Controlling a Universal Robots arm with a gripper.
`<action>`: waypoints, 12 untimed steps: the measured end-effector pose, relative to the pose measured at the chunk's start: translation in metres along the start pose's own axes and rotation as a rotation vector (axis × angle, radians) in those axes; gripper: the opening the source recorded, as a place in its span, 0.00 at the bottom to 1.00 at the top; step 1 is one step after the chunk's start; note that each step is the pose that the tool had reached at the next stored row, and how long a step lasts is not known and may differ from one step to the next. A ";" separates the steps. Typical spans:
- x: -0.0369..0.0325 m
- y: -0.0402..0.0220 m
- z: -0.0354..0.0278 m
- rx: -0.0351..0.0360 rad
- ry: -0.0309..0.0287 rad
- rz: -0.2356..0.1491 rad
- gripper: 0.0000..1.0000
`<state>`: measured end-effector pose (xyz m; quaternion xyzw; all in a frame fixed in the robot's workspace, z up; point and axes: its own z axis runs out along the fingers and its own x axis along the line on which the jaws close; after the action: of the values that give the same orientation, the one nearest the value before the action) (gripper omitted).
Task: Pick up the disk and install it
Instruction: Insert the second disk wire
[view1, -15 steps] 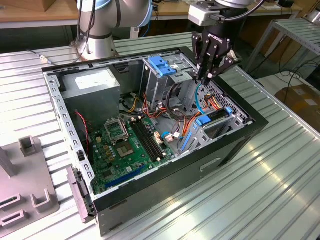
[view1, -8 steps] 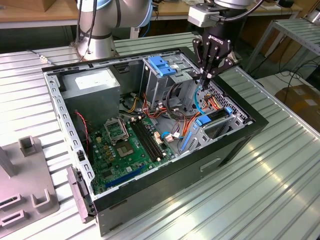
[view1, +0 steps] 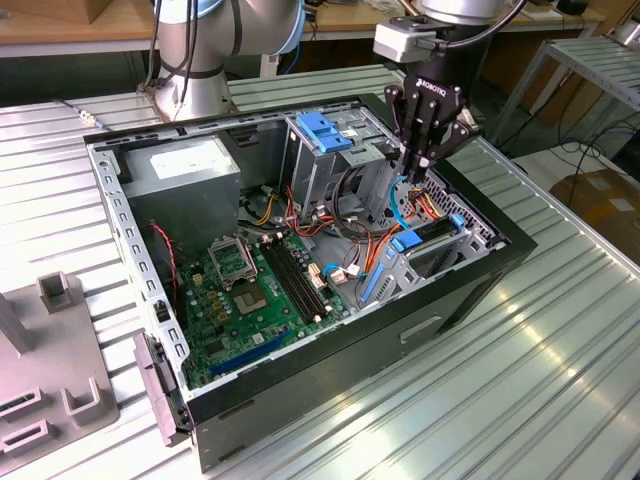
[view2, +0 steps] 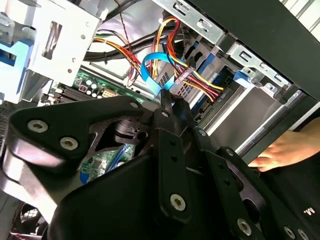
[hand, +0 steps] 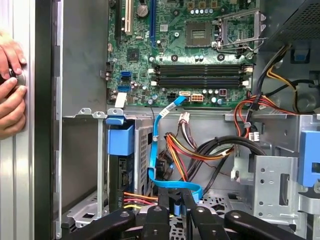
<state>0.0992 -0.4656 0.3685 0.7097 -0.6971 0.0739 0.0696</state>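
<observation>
The disk (view1: 432, 232) lies in the bay at the corner of the open computer case on the exterior view's right, a dark slab between light-blue carrier parts. In the first wrist view the disk's blue carrier tab (hand: 120, 140) sits over the same bay. My gripper (view1: 411, 172) hangs just above the case, between the metal drive cage and that bay, a little above the disk. Its black fingers (view2: 167, 107) are drawn together to a point and hold nothing I can make out. A blue flat cable (hand: 172, 186) loops right by the fingertips.
The drive cage with a blue bracket (view1: 325, 130) stands beside the gripper. Bundles of coloured wires (hand: 195, 150) crowd the space under it. The motherboard (view1: 250, 290) and grey power-supply box (view1: 185, 165) fill the case. A person's hands (hand: 11, 90) are beyond the case's outer wall.
</observation>
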 end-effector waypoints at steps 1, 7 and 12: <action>-0.0002 0.0000 0.0007 -0.0001 0.0027 0.000 0.24; 0.0036 0.0001 0.0018 0.0001 -0.0048 0.000 0.16; 0.0126 0.0003 0.0037 0.0015 -0.0902 0.001 0.16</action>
<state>0.0992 -0.4787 0.3674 0.7121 -0.6998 0.0424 0.0376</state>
